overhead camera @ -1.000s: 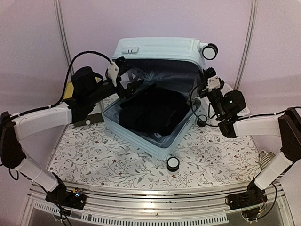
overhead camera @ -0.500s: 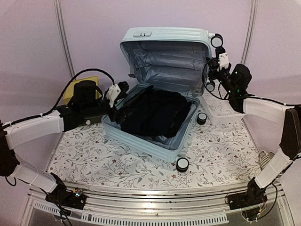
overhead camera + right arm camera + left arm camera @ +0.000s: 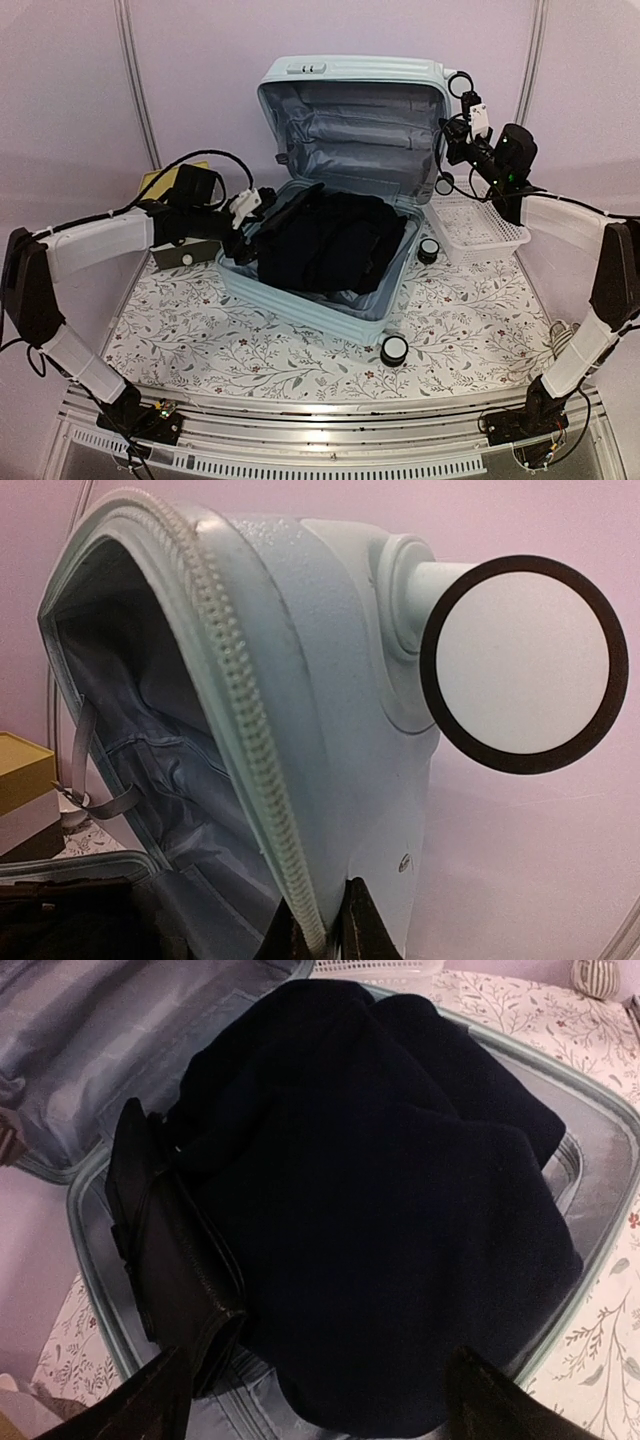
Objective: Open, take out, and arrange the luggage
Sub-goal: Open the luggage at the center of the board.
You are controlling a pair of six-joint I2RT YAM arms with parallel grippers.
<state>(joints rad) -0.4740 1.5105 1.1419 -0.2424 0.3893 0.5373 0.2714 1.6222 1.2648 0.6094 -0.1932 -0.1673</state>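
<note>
Right wrist only: fingertips [image 3: 358,925] apparently astride luggage [image 3: 330,680] rim.

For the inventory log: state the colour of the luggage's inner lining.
Grey: the lining of the luggage, best in the top external view.

luggage [image 3: 345,72] mint-blue, lining [image 3: 350,130] grey | clothes [image 3: 330,245] dark navy | tablecloth [image 3: 200,330] white, grey floral sprigs

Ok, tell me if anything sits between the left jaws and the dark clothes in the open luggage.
Nothing visible does. The left jaws stand open, facing the dark clothes in the luggage; a black pouch lies beside the pile, not over it.
</note>
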